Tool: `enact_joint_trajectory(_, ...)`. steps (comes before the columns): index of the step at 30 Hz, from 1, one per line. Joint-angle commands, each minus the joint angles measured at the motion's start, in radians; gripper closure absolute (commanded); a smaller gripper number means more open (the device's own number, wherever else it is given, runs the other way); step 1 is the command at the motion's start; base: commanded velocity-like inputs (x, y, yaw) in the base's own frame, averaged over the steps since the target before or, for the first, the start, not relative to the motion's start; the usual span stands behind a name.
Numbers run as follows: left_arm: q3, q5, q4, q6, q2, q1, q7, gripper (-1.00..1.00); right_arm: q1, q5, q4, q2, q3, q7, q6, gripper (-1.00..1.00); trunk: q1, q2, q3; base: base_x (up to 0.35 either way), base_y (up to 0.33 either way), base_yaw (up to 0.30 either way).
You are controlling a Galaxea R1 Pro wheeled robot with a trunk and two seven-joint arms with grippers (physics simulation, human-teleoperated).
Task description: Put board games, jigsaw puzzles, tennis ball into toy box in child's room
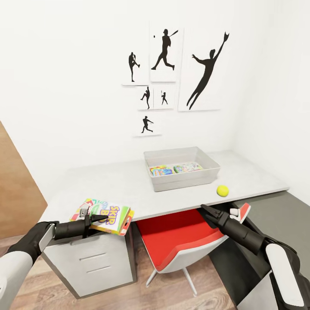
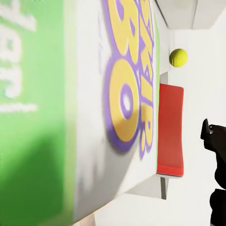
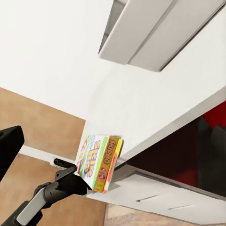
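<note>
Transport of the SKIP BO box (image 1: 106,215) is the step in hand: my left gripper (image 1: 95,220) clamps it over the table (image 1: 129,185) edge at 7 o'clock. Next I carry it toward 1 o'clock and lower it into the toy box (image 1: 183,178). My right gripper (image 1: 206,212), its jaw state unclear, waits below the tennis ball (image 1: 222,190).

Child's room: baseball silhouette pictures (image 1: 172,77), desk (image 1: 129,185), toys.

Bright even render light; soft shadows under table (image 1: 129,181); left wrist close-up blurred.
</note>
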Motion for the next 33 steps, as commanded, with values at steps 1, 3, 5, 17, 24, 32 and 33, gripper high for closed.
enact_joint_trajectory(1, 0.001, 0.001, 0.0, 0.006, 0.0, -0.001, -0.002, -1.0, -0.001, 0.006, 0.0, 0.0, -0.002, 0.008, 0.005, -1.0, 0.0, -0.001, -0.001, 0.0, 0.0, 0.0)
enact_joint_trajectory(3, 0.001, 0.001, 0.0, 0.006, 0.0, -0.001, -0.002, 1.0, -0.001, 0.007, 0.0, 0.0, -0.002, 0.008, 0.005, -1.0, 0.0, -0.001, -0.001, 0.0, 0.0, 0.0)
enact_joint_trajectory(5, 0.001, 0.001, 0.0, 0.006, -0.001, -0.001, -0.003, 1.0, -0.001, 0.006, 0.0, 0.0, -0.002, 0.008, 0.005, -1.0, 0.0, -0.001, -0.001, 0.0, 0.0, 0.0)
enact_joint_trajectory(17, 0.003, 0.004, 0.0, 0.001, 0.0, -0.001, -0.018, 1.0, -0.001, 0.006, 0.0, 0.0, -0.002, 0.008, 0.005, -1.0, -0.015, 0.027, 0.012, 0.0, 0.0, 0.0)
enact_joint_trajectory(24, 0.007, 0.004, 0.0, 0.0, 0.0, -0.001, -0.019, 1.0, -0.001, 0.006, 0.0, 0.0, -0.002, 0.009, 0.005, -1.0, -0.042, 0.076, 0.034, 0.0, 0.0, 0.0)
enact_joint_trajectory(32, 0.008, 0.004, 0.0, 0.0, 0.0, -0.001, -0.02, 1.0, -0.001, 0.006, 0.0, 0.0, -0.002, 0.009, 0.005, -1.0, -0.073, 0.132, 0.059, 0.0, 0.0, 0.0)
enact_joint_trajectory(33, 0.008, 0.004, 0.0, -0.001, 0.0, -0.001, -0.02, 1.0, -0.001, 0.006, 0.0, 0.0, -0.002, 0.009, 0.005, -1.0, -0.077, 0.139, 0.062, 0.0, 0.0, 0.0)
